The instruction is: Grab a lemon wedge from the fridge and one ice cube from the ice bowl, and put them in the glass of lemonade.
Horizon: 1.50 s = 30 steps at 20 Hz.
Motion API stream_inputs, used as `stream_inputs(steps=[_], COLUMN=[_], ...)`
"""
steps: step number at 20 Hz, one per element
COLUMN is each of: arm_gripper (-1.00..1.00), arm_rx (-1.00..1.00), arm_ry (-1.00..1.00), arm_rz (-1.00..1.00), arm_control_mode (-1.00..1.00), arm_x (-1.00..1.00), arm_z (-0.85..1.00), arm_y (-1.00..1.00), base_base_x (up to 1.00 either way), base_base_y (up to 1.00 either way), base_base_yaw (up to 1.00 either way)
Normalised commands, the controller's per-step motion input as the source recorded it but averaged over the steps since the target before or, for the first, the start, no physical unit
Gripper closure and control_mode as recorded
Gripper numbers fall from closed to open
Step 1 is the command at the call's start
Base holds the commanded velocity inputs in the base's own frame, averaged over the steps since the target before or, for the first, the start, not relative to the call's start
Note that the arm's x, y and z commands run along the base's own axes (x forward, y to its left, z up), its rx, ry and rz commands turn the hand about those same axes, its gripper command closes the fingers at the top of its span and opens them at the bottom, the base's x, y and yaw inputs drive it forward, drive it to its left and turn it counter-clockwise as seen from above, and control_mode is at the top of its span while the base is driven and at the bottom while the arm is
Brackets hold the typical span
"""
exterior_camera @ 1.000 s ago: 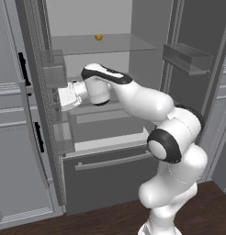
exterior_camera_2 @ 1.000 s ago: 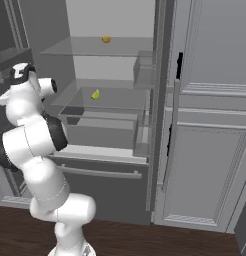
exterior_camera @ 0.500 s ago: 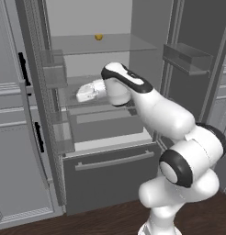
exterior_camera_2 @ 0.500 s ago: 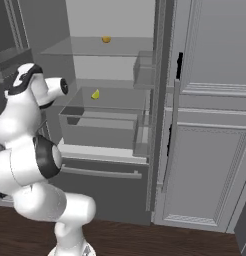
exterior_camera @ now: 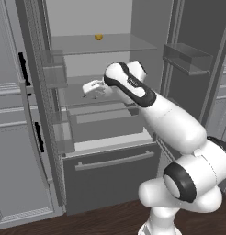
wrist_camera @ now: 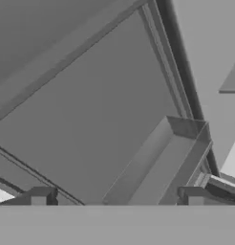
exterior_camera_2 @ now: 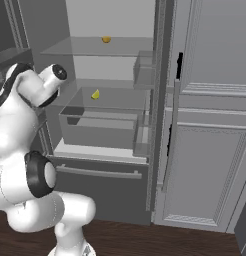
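The fridge is seen with both doors swung open. The tool is held outside it, short of the middle glass shelf, jaws spread wide and empty. A lemon wedge lies on that shelf; another small yellow piece sits on the shelf above.

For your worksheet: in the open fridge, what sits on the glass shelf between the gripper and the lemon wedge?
Nothing. In the right base view the lemon wedge lies alone on bare glass shelf; in the left base view the open gripper shows in front of that shelf, empty.
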Motion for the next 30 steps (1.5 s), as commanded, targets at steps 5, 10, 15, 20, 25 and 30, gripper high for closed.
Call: stream_inputs(steps=[5, 10, 15, 20, 25, 30], arm_gripper=[-1.0, -1.0, -1.0, -1.0, -1.0, -1.0], arm_rx=[-0.46, -0.46, -0.11, 0.0, 0.03, -0.03], arm_ry=[0.38, 0.32, 0.11, -0.01, -0.14, -0.03], arm_rz=[-0.4, -0.33, -0.24, -0.08, 0.0, 0.0], arm_control_mode=[-1.0, -1.0, -1.0, -1.0, -1.0, -1.0], arm_x=[0.23, 0.08, -0.12, -0.44, -1.0, -0.7], arm_z=[-0.01, -0.02, -0.29, -0.29, 0.0, -0.03], arm_y=[-0.79, -0.66, -0.68, -0.89, -0.68, -0.54], base_base_x=[0.0, 0.0, 0.0, 0.0, 0.0, 0.0], base_base_y=[0.0, 0.0, 0.0, 0.0, 0.0, 0.0], base_base_yaw=[0.0, 0.0, 0.0, 0.0, 0.0, 0.0])
